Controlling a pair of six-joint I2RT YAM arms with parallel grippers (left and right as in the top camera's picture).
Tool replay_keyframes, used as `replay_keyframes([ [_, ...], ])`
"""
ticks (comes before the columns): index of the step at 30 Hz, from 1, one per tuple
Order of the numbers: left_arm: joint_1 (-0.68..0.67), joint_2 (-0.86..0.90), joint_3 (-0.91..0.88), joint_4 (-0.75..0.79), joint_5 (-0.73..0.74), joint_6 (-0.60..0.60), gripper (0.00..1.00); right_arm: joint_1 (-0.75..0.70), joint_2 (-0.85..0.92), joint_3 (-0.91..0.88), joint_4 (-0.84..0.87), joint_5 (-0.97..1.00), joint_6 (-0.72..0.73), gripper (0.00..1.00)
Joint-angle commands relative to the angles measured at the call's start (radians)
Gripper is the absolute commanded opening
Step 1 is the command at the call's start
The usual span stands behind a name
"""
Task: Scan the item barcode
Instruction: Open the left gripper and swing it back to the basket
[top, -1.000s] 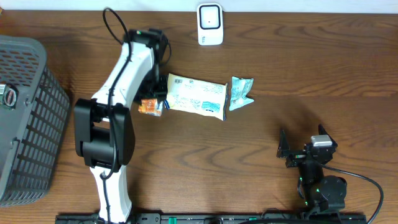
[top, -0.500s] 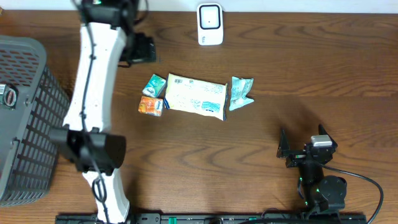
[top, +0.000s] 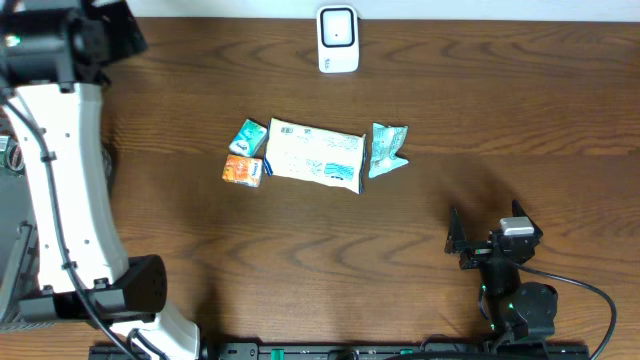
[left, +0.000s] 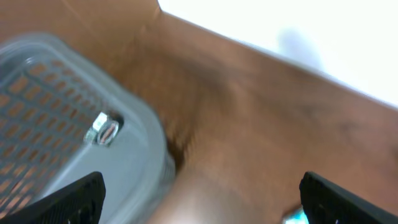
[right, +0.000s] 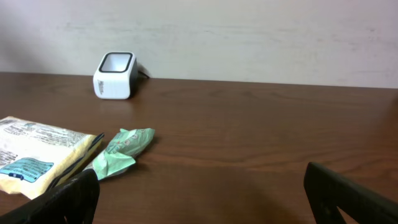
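Note:
Four items lie mid-table: a small teal box (top: 247, 136), an orange box (top: 241, 171), a large yellow-and-white packet (top: 315, 155) and a teal wrapper (top: 387, 148). The white barcode scanner (top: 338, 38) stands at the far edge. My left gripper (top: 112, 30) is raised at the far left, over the grey basket (left: 56, 118); it is open (left: 199, 205) and holds nothing. My right gripper (top: 487, 228) rests at the front right, open (right: 202, 199) and empty, facing the scanner (right: 115, 75), the wrapper (right: 123, 151) and the packet (right: 37, 155).
The grey mesh basket (top: 8, 270) fills the left edge, mostly hidden under my left arm in the overhead view. A shiny wrapped item (left: 102, 129) lies inside it. Bare wood lies between the items and my right gripper.
My left arm has swung away from the items, up and left to above the basket, its jaws opening wide. The small teal box now lies uncovered beside the orange box. The right arm is still.

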Motion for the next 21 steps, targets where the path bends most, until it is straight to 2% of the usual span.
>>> replay_keyframes([
  [1, 0.113, -0.003, 0.018, 0.070, 0.137, 0.029, 0.98, 0.000, -0.005, -0.003, -0.002, 0.001, 0.010, 0.99],
  [3, 0.189, -0.003, 0.017, 0.117, 0.151, 0.053, 0.98, 0.000, -0.005, -0.003, -0.002, 0.001, 0.010, 0.99],
  [6, 0.284, -0.003, 0.017, 0.160, 0.163, 0.178, 0.98, 0.000, -0.005, -0.003, -0.002, 0.001, 0.010, 0.99],
  [9, 0.370, -0.002, 0.004, 0.169, 0.313, 0.307, 0.98, 0.000, -0.005, -0.003, -0.002, 0.001, 0.010, 0.99],
  [11, 0.407, -0.002, -0.023, 0.176, 0.362, 0.325, 0.98, 0.000, -0.005, -0.003, -0.002, 0.001, 0.010, 0.99],
  [21, 0.562, 0.074, -0.202, 0.250, 0.357, 0.385, 1.00, 0.000, -0.005, -0.003, -0.002, 0.001, 0.010, 0.99],
])
